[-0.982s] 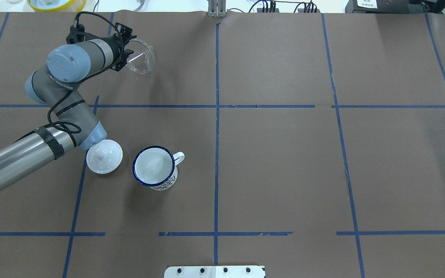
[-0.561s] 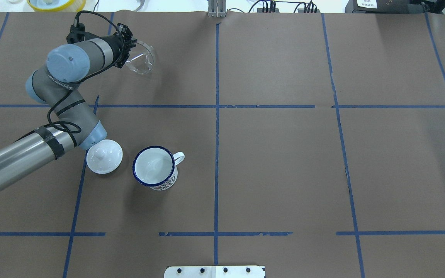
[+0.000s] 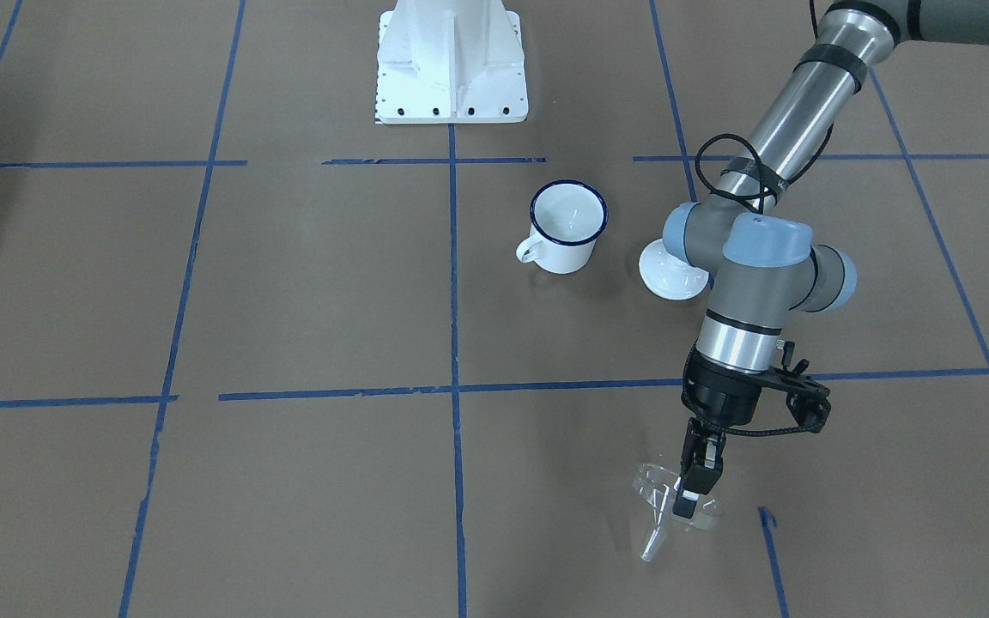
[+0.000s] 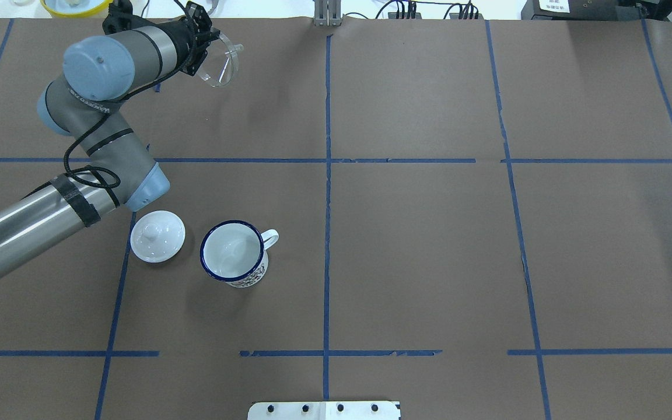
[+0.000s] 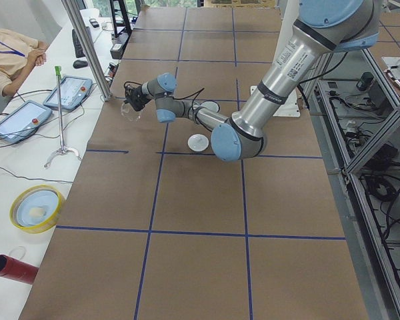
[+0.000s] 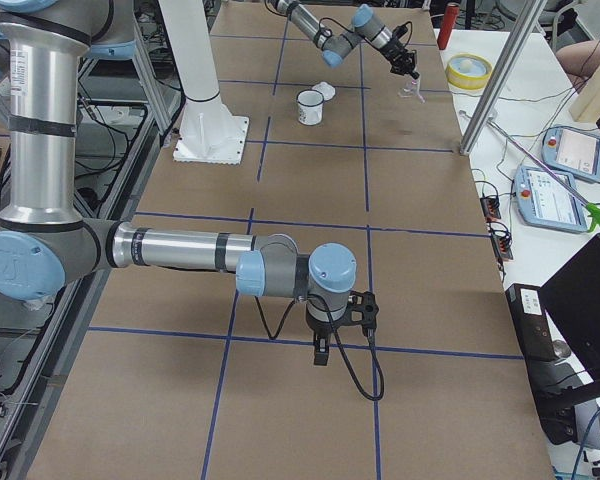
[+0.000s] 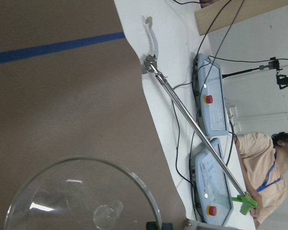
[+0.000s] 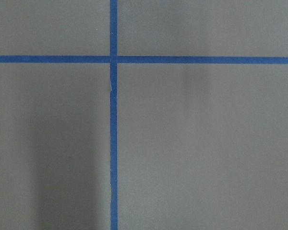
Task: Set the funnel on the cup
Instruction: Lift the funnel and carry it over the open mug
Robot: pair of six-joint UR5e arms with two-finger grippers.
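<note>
The left tool (image 3: 688,502) pinches the funnel (image 3: 654,486) by the rim of its cone, which leaves the spout free to enter a mouth. The funnel hangs tilted near the edge of the bench (image 3: 288,283) farthest from the robot, well apart from the cup (image 3: 568,225). The cup stands upright, the lid (image 3: 668,280) just beside it, so nothing bars its mouth. We judge the carry already begun. The right tool (image 6: 322,352) hangs low, far off; wide or narrow, we cannot tell.
</note>
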